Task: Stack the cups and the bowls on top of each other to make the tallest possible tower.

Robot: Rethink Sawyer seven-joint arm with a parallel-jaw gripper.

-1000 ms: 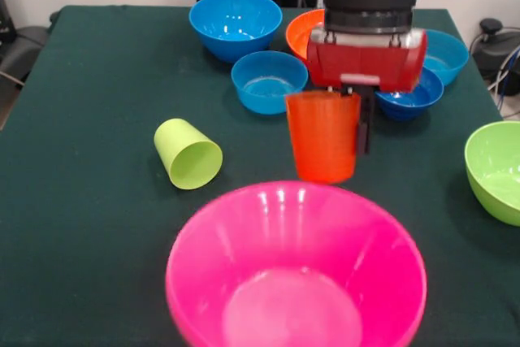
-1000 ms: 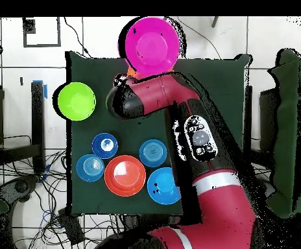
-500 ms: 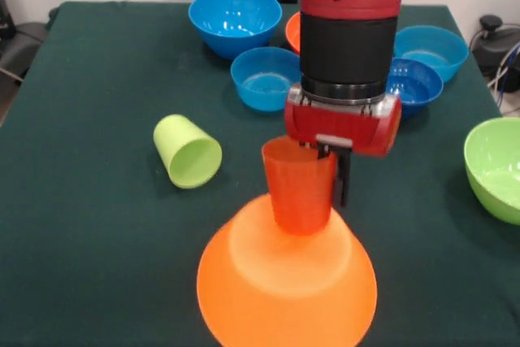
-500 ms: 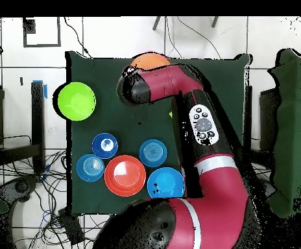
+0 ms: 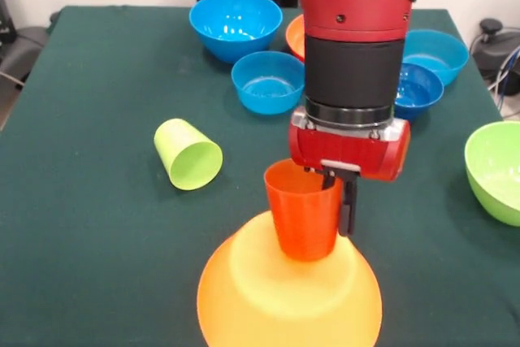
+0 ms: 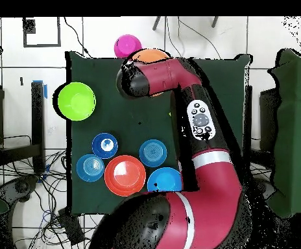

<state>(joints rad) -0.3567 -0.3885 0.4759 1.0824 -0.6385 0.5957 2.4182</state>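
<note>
My gripper (image 5: 330, 201) is shut on the rim of the ribbed orange cup (image 5: 302, 215) and holds it upright on the upturned bottom of the large light-orange bowl (image 5: 284, 294), which lies upside down at the near edge. I cannot tell whether the cup rests on the bowl. One dark finger (image 5: 347, 205) shows outside the cup's right wall. The lime green cup (image 5: 188, 153) lies on its side to the left. In the overhead view the arm (image 6: 179, 91) covers the cup, and only the bowl's rim (image 6: 154, 56) shows.
A medium blue bowl (image 5: 236, 22), three small blue bowls (image 5: 268, 80) (image 5: 418, 85) (image 5: 436, 50) and a red-orange bowl (image 5: 296, 32) stand at the far side. A lime-green bowl (image 5: 496, 170) stands at the right. The pink bowl (image 6: 127, 45) shows past the table's edge in the overhead view.
The pink bowl has left the near edge, and the upside-down light-orange bowl now lies there. My gripper has come down with the orange cup onto that bowl.
</note>
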